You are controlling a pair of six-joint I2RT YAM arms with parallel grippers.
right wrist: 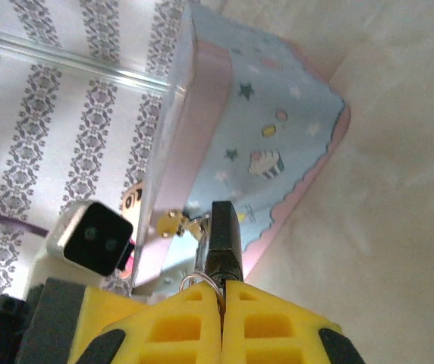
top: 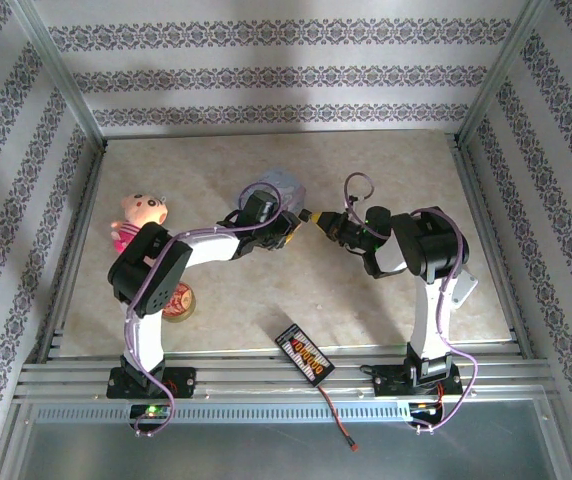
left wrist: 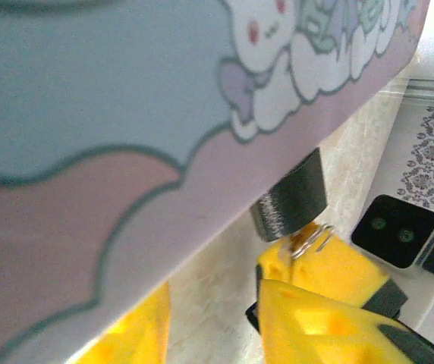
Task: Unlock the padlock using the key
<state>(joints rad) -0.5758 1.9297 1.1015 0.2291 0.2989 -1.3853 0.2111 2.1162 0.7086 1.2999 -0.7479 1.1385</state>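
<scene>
The small dark padlock hangs at the brass latch of a pale blue and pink tin. Its dark body also appears in the left wrist view, under the tin's edge. My right gripper is shut right below the padlock on the key, whose silver ring sticks out between the fingers; the key's blade is hidden. My left gripper is open beside the tin, with bare table between its yellow fingers. From above, the left gripper and the right gripper meet at the tin.
A pink doll lies at the left of the table. A round red and gold object sits by the left arm. A black and orange device with a cable lies at the near edge. Patterned walls close in the table.
</scene>
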